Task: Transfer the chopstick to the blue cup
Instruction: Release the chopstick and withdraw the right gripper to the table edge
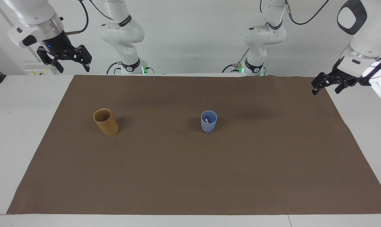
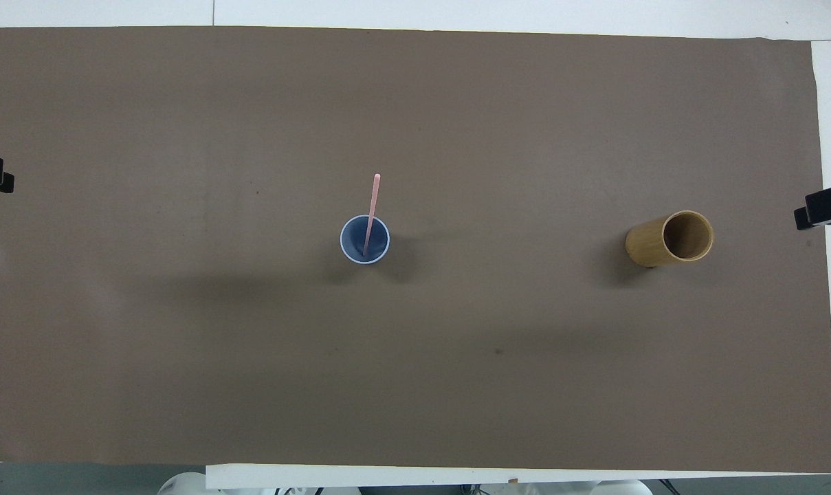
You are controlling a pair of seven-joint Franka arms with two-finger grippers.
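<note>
1. Pink chopstick (image 2: 371, 210) stands in the blue cup (image 1: 208, 121), lower end inside on the bottom, upper end leaning out over the rim away from the robots. In the facing view only its small tip shows inside the cup mouth.

2. Blue cup sits upright near the middle of the brown mat (image 1: 190, 176) that covers the tabletop (image 1: 20, 126), well apart from the tan cup (image 1: 106, 121), which stands toward the right arm's end and looks empty.

3. Right tool (image 1: 64, 58) hangs high over the white tabletop edge at its own end, off the mat, fingers spread and holding nothing.

4. Left tool (image 1: 330, 82) hovers at the mat's edge at its own end, also spread and empty; this arm waits.

5. Judged from how things lie, the transfer looks finished: the chopstick is already in the blue cup and neither tool touches it.

6. Key relation if any further move were called for: the chopstick lies toward the table's middle from both tools, roughly between them, its long axis steep and tilted away from the robots. The left tool looks somewhat closer to the blue cup than the right one, though both are well apart from it.

7. Risk seems slight; the leaning stick rests on the rim, and the light cup could tip only if knocked.
</note>
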